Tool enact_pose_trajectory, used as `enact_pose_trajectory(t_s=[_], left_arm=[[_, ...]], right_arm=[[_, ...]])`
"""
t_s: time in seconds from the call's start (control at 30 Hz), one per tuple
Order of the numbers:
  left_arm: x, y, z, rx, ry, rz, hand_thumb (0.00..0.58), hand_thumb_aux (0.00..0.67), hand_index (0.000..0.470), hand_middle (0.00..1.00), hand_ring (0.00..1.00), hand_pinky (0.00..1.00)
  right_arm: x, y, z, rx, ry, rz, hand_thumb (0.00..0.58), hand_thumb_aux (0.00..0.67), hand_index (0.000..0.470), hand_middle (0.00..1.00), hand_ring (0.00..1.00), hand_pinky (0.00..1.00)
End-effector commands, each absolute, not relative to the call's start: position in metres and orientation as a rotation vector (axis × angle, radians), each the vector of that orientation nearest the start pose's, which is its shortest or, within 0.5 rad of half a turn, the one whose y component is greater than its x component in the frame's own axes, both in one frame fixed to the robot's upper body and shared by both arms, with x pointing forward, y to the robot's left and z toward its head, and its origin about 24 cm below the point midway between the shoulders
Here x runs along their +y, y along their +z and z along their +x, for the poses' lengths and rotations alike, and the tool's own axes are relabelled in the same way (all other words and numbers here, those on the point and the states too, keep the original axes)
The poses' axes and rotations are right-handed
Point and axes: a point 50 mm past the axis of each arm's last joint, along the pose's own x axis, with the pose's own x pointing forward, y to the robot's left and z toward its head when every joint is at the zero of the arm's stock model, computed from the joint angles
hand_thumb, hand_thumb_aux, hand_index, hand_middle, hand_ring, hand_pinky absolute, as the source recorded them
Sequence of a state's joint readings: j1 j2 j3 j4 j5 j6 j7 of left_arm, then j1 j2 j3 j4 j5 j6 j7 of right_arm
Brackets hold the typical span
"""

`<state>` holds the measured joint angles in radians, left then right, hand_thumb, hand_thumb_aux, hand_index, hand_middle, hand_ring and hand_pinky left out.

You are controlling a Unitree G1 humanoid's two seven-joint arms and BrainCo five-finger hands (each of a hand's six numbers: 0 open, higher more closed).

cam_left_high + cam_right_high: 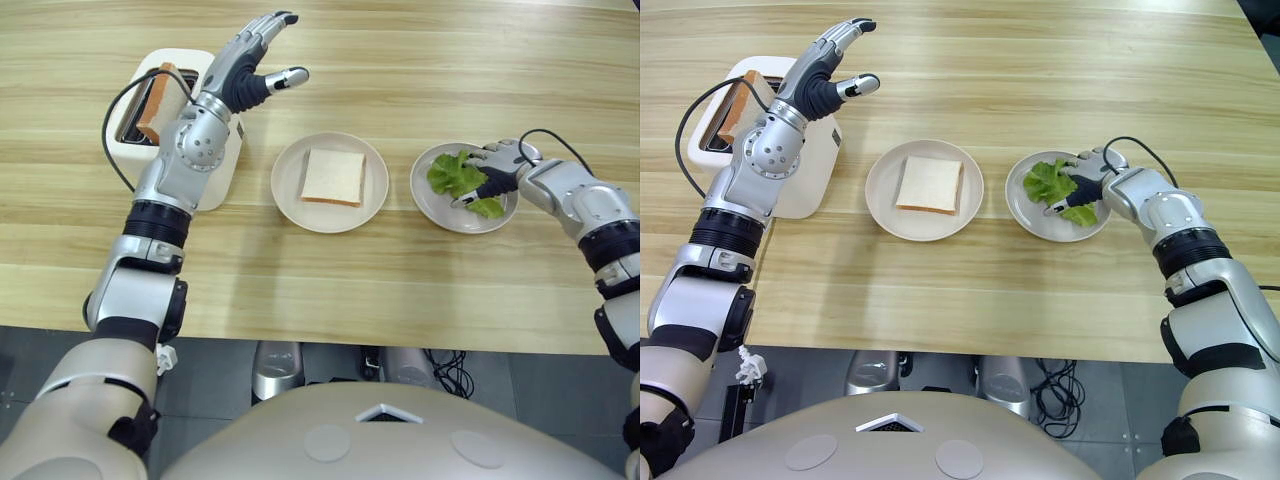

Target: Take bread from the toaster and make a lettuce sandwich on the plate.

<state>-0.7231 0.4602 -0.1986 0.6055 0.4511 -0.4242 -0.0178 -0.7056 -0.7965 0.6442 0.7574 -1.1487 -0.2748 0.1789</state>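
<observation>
Right hand (505,165): fingers curled on lettuce (455,175), dish (432,218) right of centre. Left hand (245,70): spread, empty, upper left by toaster (125,150). Bread slice (333,176) on centre plate (288,190). Risk: shallow pinch, so leaf may tear or slip onto worktop (450,60); dish may drag.

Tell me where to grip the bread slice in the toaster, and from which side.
Pinch the bread slice by its raised top edge across the flat faces, coming down from above with the left hand, open beyond the toaster. It stands upright in the slot, so only that top part is free. The right hand is on the lettuce.
</observation>
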Motion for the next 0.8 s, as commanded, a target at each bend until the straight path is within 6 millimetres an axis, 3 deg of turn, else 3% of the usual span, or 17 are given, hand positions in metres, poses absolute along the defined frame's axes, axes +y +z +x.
enact_pose_trajectory(t_s=[0.03, 0.1, 0.13, 0.17, 0.2, 0.37, 0.4, 0.43, 0.47, 0.5, 0.8], left_arm=[[0.164, 0.155, 0.362, -0.476, -0.279, 0.955, 0.0, 0.0, 0.0, 0.0, 0.0, 0.0], [0.164, 0.155, 0.361, -0.478, -0.279, 0.956, 0.0, 0.0, 0.0, 0.0, 0.0, 0.0], [0.163, 0.155, 0.361, -0.476, -0.283, 0.952, 0.0, 0.0, 0.0, 0.0, 0.0, 0.0], [0.163, 0.155, 0.361, -0.474, -0.284, 0.952, 0.0, 0.0, 0.0, 0.0, 0.0, 0.0], [0.163, 0.155, 0.361, -0.473, -0.285, 0.952, 0.0, 0.0, 0.0, 0.0, 0.0, 0.0], [0.163, 0.155, 0.361, -0.472, -0.282, 0.949, 0.0, 0.0, 0.0, 0.0, 0.0, 0.0], [0.163, 0.155, 0.361, -0.473, -0.281, 0.954, 0.0, 0.0, 0.0, 0.0, 0.0, 0.0], [0.163, 0.155, 0.361, -0.473, -0.28, 0.956, 0.0, 0.0, 0.0, 0.0, 0.0, 0.0], [0.163, 0.155, 0.361, -0.472, -0.282, 0.951, 0.0, 0.0, 0.0, 0.0, 0.0, 0.0], [0.163, 0.155, 0.361, -0.471, -0.282, 0.95, 0.0, 0.0, 0.0, 0.0, 0.0, 0.0], [0.161, 0.154, 0.361, -0.466, -0.3, 0.937, 0.0, 0.0, 0.0, 0.0, 0.0, 0.0]], right_arm=[[-0.257, 0.058, 0.342, 0.263, 0.714, -2.196, 0.0, 0.0, 0.0, 0.0, 0.0, 0.0], [-0.256, 0.053, 0.342, 0.269, 0.733, -2.206, 0.0, 0.0, 0.0, 0.0, 0.0, 0.0], [-0.255, 0.05, 0.341, 0.268, 0.742, -2.202, 0.079, 0.047, 0.032, 0.0, 0.0, 0.0], [-0.253, 0.046, 0.341, 0.263, 0.75, -2.195, 0.46, 0.365, 0.251, 0.0, 0.0, 0.0], [-0.251, 0.043, 0.34, 0.26, 0.76, -2.187, 0.58, 0.67, 0.46, 0.0, 0.0, 0.0], [-0.248, 0.03, 0.335, 0.266, 0.796, -2.159, 0.58, 0.67, 0.46, 0.0, 0.0, 0.0], [-0.247, 0.029, 0.335, 0.262, 0.799, -2.152, 0.58, 0.67, 0.46, 0.07, 0.07, 0.07], [-0.246, 0.028, 0.335, 0.259, 0.802, -2.144, 0.58, 0.67, 0.46, 0.54, 0.54, 0.54], [-0.246, 0.027, 0.335, 0.251, 0.804, -2.14, 0.58, 0.67, 0.46, 0.54, 0.54, 0.54], [-0.244, 0.026, 0.335, 0.242, 0.806, -2.136, 0.58, 0.67, 0.46, 1.0, 1.0, 1.0], [-0.243, 0.021, 0.333, 0.207, 0.811, -2.13, 0.58, 0.67, 0.46, 1.0, 1.0, 1.0]])
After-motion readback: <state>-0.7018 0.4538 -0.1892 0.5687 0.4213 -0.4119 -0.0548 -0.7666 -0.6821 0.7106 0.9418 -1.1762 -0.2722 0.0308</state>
